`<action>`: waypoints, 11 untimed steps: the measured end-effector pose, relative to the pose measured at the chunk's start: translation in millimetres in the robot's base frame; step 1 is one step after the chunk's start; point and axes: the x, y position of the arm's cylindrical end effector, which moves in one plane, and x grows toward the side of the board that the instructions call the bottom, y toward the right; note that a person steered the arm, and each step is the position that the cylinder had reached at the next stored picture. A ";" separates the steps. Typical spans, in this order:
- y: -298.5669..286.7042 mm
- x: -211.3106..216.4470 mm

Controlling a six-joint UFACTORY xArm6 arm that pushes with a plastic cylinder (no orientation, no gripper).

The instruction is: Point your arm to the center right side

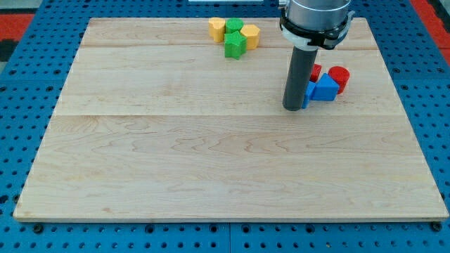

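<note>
My tip (pixel 292 107) rests on the wooden board (pixel 211 161) right of centre, in the upper half. It touches or nearly touches the left side of a small cluster: a blue block (pixel 324 89), a second blue piece (pixel 308 93) mostly hidden behind the rod, a red cylinder (pixel 339 78) and a red block (pixel 316 72) partly hidden by the rod. The rod itself (pixel 299 74) is dark and upright, hanging from the grey arm head (pixel 315 17).
At the view's top centre sits another cluster: a yellow block (pixel 216 29), a green block (pixel 233 27), a green block (pixel 235 45) and a yellow block (pixel 249 35). A blue pegboard (pixel 28 84) surrounds the board.
</note>
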 end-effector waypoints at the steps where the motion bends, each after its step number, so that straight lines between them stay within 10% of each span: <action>1: 0.0 -0.3; 5: -9.3 91.8; 11: 101.9 95.7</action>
